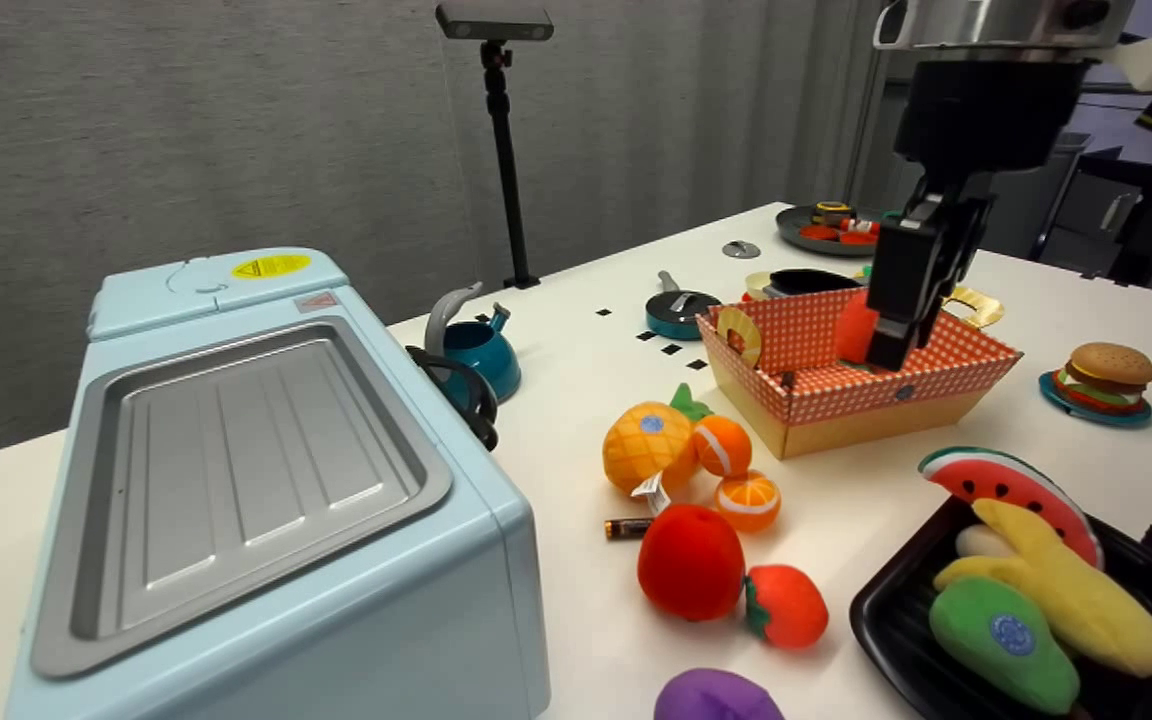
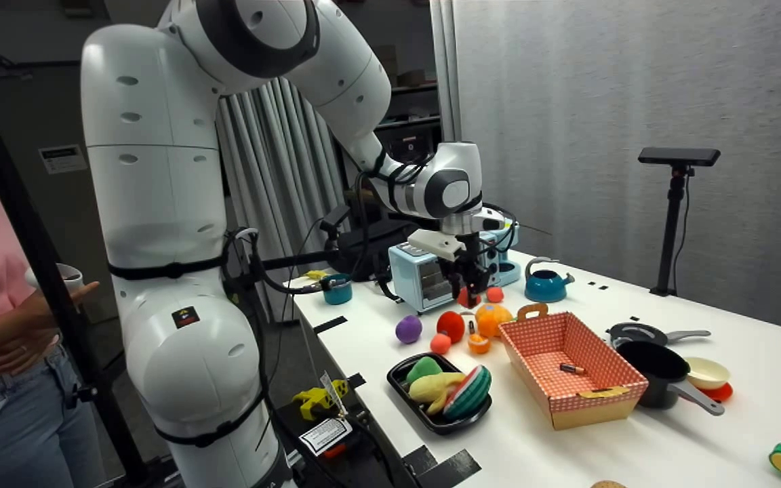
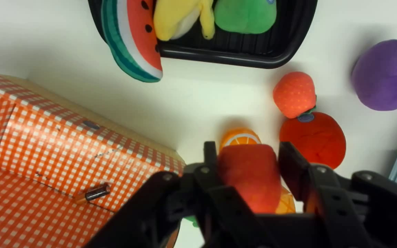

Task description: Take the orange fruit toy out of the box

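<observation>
Gripper (image 3: 248, 150): jaws loosening on orange fruit toy (image 3: 250, 175), held aloft between them, outside box (image 3: 64, 144). Wrist view, from jaws: box to left, battery (image 3: 97, 192) inside; cut orange (image 3: 240, 137) below, partly hidden by toy; red fruit (image 3: 314, 141) to right; black tray (image 3: 219, 58) ahead

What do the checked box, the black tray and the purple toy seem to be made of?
The checked box looks like printed cardboard, slightly glossy: flat panels meeting at creases. The black tray seems plastic or coated metal, semi-gloss, with soft glints. The purple toy is probably stuffed fabric, matte, without sharp highlights.
</observation>
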### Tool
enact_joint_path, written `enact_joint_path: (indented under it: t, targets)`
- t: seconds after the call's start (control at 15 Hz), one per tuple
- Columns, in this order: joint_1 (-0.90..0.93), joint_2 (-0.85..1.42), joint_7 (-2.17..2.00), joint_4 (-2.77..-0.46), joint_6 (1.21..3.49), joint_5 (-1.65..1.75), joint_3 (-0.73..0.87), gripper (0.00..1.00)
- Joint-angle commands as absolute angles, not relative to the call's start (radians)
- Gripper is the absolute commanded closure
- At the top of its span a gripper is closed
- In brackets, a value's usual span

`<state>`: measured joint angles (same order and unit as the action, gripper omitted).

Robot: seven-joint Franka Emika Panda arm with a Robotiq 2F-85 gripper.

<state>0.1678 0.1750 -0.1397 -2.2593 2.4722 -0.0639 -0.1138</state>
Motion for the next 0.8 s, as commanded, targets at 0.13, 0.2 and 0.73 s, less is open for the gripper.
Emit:
enact_joint_path:
  t: [0.13, 0.2, 0.73]
  targets:
    - [0.142, 0.163, -0.089, -2.255, 2.422, -0.083, -0.119, 0.04]
    - [0.14, 0.164, -0.085, -2.253, 2.419, -0.084, -0.118, 0.0]
    - [0.114, 0.185, -0.177, -2.231, 2.544, 0.0, -0.042, 0.0]
